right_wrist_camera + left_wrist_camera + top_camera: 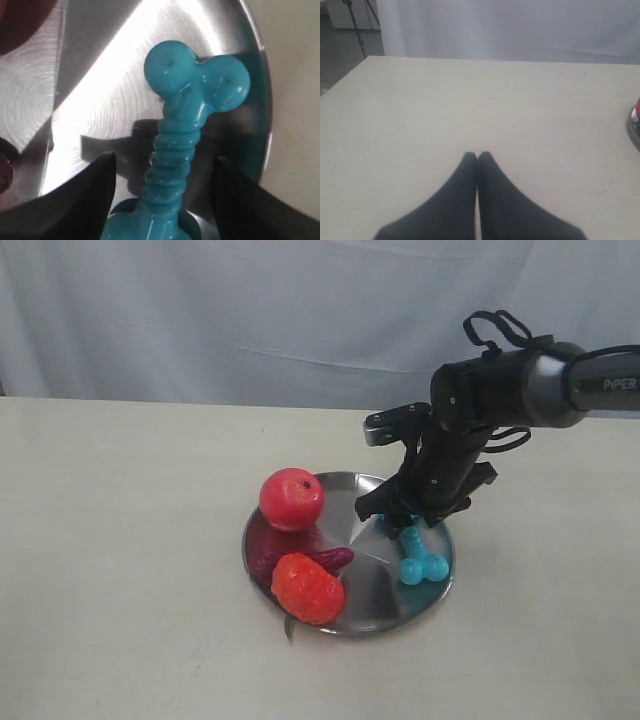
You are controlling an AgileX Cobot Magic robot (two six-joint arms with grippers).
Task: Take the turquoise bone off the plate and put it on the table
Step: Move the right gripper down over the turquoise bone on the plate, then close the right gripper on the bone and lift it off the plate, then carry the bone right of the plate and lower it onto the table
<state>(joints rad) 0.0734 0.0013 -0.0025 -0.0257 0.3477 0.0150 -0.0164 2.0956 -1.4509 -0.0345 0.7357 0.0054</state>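
Observation:
The turquoise bone (418, 558) (182, 145) lies on the right part of the shiny silver plate (372, 585) (100, 85), near its rim. My right gripper (405, 523) (165, 167) hangs low over the bone and is open; its two black fingers (92, 195) stand on either side of the ribbed shaft with gaps on both sides. One knobbed end points away from the gripper, the other sits under it. My left gripper (477, 156) is shut over bare table (470, 100), far from the plate, and does not show in the exterior view.
A red apple (291, 499), an orange-red bumpy fruit (308, 588) and a dark purple piece (330, 560) share the plate's left half. The beige table (120, 540) stretches around the plate. A white curtain hangs behind.

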